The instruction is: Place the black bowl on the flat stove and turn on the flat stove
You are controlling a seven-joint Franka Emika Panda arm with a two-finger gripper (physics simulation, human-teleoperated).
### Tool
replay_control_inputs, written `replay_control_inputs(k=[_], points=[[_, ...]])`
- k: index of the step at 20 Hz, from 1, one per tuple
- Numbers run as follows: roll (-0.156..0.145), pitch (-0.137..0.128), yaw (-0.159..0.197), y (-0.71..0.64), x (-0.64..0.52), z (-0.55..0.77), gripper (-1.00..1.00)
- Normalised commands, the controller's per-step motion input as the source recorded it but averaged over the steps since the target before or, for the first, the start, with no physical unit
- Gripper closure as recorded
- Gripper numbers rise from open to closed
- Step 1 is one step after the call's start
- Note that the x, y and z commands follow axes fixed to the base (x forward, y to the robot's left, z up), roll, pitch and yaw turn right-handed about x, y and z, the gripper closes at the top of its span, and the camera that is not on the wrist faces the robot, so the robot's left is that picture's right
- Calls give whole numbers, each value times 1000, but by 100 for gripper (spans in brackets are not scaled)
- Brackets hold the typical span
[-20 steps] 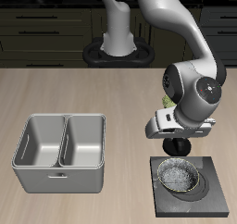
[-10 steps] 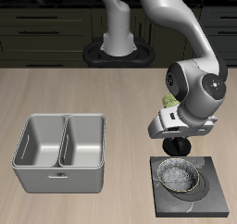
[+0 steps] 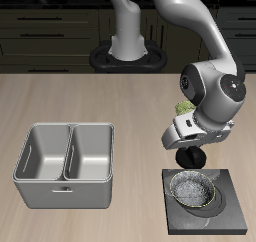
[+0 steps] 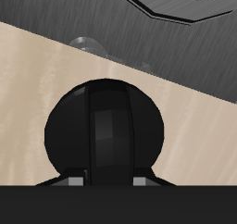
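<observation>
Dark kitchen cabinets close off the back of the scene, and a pale wooden table point(image 3: 120, 106) fills the exterior view. On it, toward the front edge, the black bowl point(image 3: 194, 189) sits on the flat stove point(image 3: 232, 214), off-centre toward the back left of the burner, so the placing half of the task looks done. The gripper point(image 3: 190, 162) is behind the bowl, at the stove's black knob, and whether its fingers are spread or closed cannot be told from this view; it holds nothing that shows. A green patterned bowl point(image 3: 183, 108) peeks out behind the arm, farther back, and a grey two-compartment metal tray point(image 3: 66, 166) stands well apart to the side; neither matters to the job. The stove's knob is visible just behind the stove, under the gripper. In the wrist view a large dark rounded shape point(image 4: 104, 133) fills the centre against the wood, with a pale streak down its middle; it may be the stove's knob seen close, though that is a guess. The fingertips show at the bottom, on either side of the streak. Judging by this, the switching-on is the step in hand.
</observation>
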Motion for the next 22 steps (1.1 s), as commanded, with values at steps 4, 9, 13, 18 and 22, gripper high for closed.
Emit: replay_control_inputs(k=[4, 9, 13, 18, 22], points=[[38, -7, 116, -311, 7, 188, 100], [-13, -2, 78, -349, -3, 184, 100], [29, -25, 42, -462, -80, 257, 100], [86, 9, -95, -486, -8, 342, 100], [-12, -10, -122, -451, -44, 395, 100]])
